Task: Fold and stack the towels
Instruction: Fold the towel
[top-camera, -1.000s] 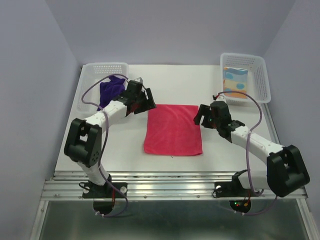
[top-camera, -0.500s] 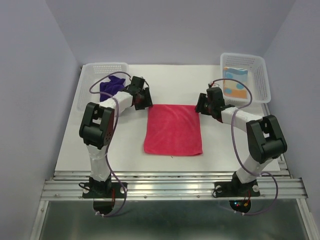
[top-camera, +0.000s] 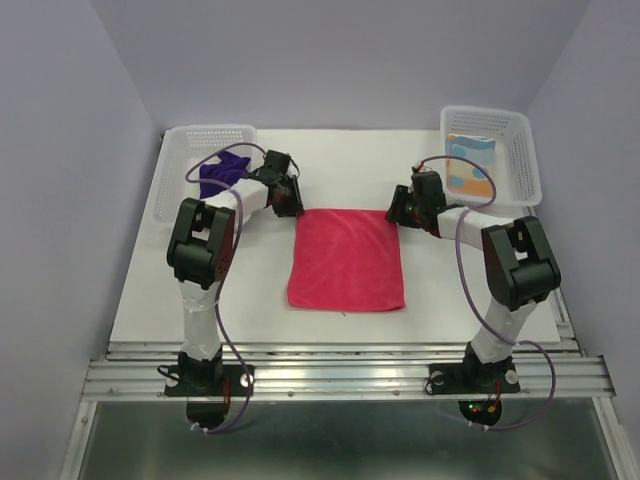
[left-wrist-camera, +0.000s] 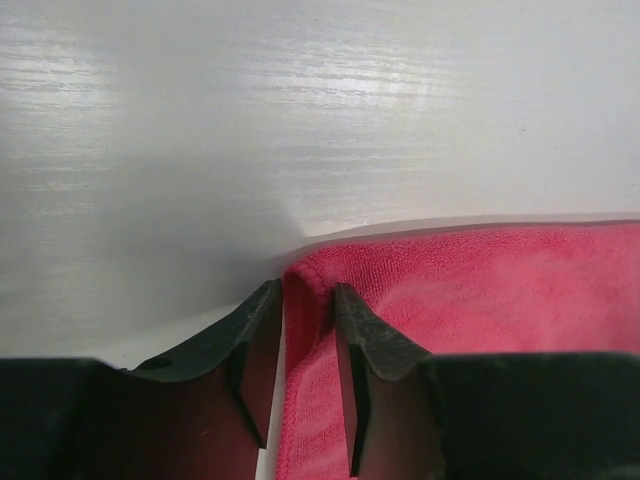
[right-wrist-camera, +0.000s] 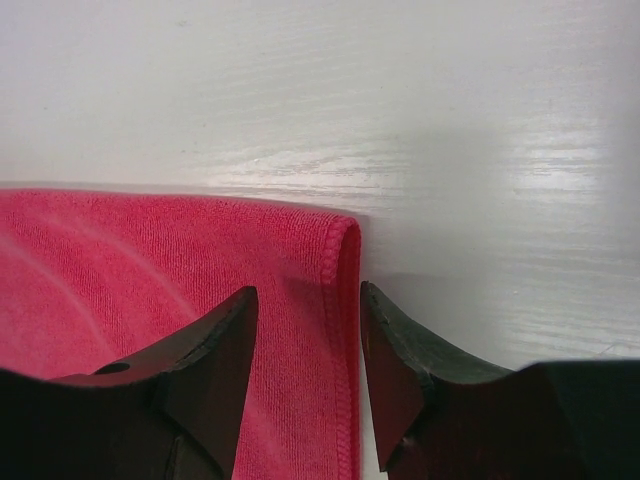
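The magenta-pink towel (top-camera: 345, 260) lies flat in the middle of the table. My left gripper (top-camera: 292, 207) is down at its far left corner. In the left wrist view my gripper (left-wrist-camera: 306, 290) has its jaws close together, with the corner of the pink towel (left-wrist-camera: 480, 290) bunched into a ridge between them. My right gripper (top-camera: 397, 212) is at the far right corner. There the jaws of my gripper (right-wrist-camera: 307, 292) straddle the hemmed edge of the pink towel (right-wrist-camera: 150, 260), which lies flat and runs on under the left jaw. The purple towel (top-camera: 220, 172) and the blue-and-orange towel (top-camera: 470, 170) lie in baskets.
A white mesh basket (top-camera: 190, 135) stands at the back left, just behind my left arm. A second white mesh basket (top-camera: 525, 150) stands at the back right. Purple walls close in the table on the left, right and back.
Both grippers have moved in and down onto the pink towel's far corners. Both pairs of jaws have narrowed, and the left corner has bunched up between its jaws.
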